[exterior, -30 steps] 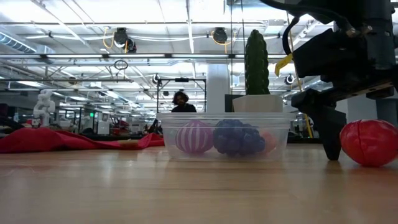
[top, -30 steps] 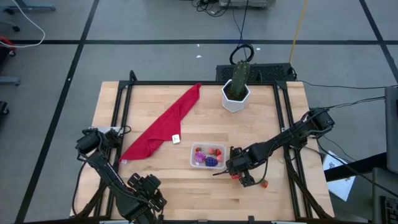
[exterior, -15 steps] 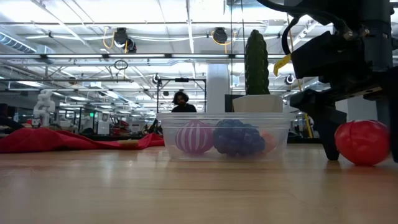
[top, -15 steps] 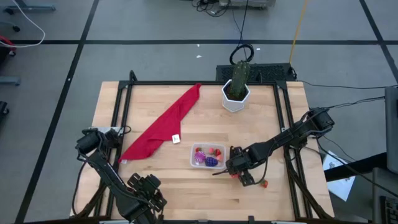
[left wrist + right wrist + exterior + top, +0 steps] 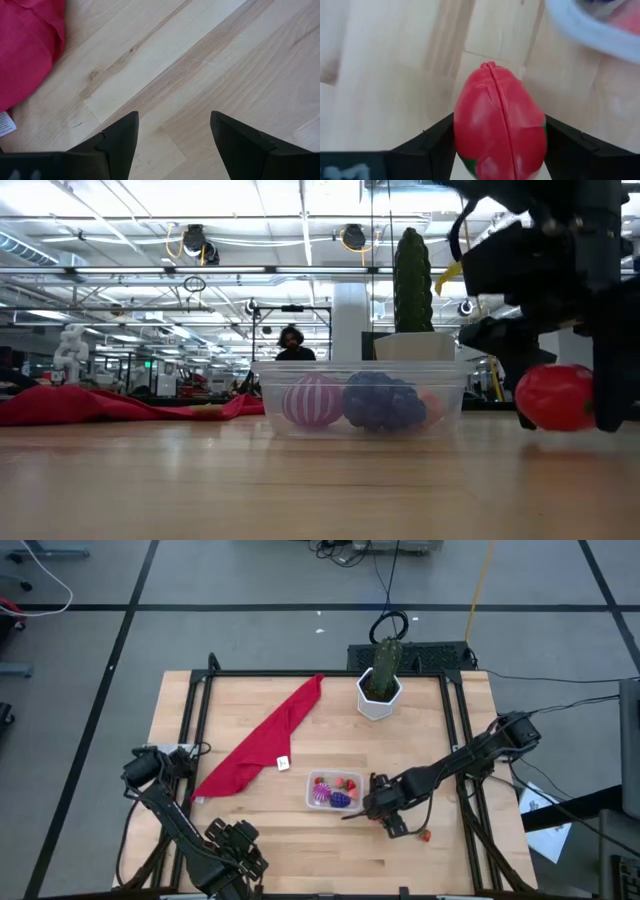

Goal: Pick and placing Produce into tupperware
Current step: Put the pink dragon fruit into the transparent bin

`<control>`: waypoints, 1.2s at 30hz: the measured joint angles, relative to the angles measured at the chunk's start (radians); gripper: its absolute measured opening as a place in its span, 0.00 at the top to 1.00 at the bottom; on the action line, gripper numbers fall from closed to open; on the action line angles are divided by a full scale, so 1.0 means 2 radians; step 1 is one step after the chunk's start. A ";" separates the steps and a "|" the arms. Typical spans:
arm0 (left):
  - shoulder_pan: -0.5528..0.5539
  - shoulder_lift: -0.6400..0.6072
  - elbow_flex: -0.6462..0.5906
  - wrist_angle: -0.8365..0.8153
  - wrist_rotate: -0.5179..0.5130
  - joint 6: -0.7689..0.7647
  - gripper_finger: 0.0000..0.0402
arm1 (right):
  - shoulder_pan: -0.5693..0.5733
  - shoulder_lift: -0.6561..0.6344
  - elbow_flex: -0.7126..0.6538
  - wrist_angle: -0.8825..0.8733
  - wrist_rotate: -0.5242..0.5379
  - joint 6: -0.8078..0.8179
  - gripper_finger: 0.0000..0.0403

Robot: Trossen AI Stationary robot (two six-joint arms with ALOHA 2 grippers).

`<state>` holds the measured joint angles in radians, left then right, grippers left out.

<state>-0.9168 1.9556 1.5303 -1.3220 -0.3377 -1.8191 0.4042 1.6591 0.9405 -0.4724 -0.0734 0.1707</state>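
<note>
The produce sits mostly in the small clear plastic rectangular tupperware (image 5: 334,790), near the front middle of the pale wooden table (image 5: 430,730), which stands in a black frame on a grey floor marked with dark lines. Level with the tabletop, a large hall with ceiling lights and white beams opens behind, and a person (image 5: 290,344) shows far back. A long red cloth (image 5: 262,740) lies diagonally on the table's left half; a white hexagonal pot holding a green cactus (image 5: 381,681) stands at the far edge.

Inside the tupperware lie a pink striped round toy (image 5: 313,400), a purple bunch of toy grapes (image 5: 382,401) and a reddish piece that is hard to make out behind the plastic wall. Just right of the container, the right gripper (image 5: 393,823) has its two dark fingers pressed against both sides of a smooth red toy fruit with a centre seam and a green base (image 5: 499,131), just above the wood. A tiny red bit (image 5: 425,835) lies nearby, too small to identify.

The left gripper (image 5: 172,135) waits at the front left, fingers apart over bare wood, holding nothing.
</note>
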 joint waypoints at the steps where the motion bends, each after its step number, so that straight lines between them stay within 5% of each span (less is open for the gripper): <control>1: 0.000 0.000 0.000 0.000 0.000 0.000 0.37 | 0.000 -0.005 0.000 0.000 0.000 0.000 0.42; 19: 0.000 0.000 0.000 -0.001 0.000 0.002 0.37 | -0.006 -0.095 0.003 0.006 -0.004 0.103 0.41; 36: 0.000 0.000 0.000 -0.002 -0.002 0.004 0.37 | -0.060 -0.046 0.175 -0.055 -0.003 0.020 0.41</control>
<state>-0.9167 1.9556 1.5299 -1.3256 -0.3408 -1.8101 0.2832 1.5672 1.2897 -0.5833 -0.0796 0.2110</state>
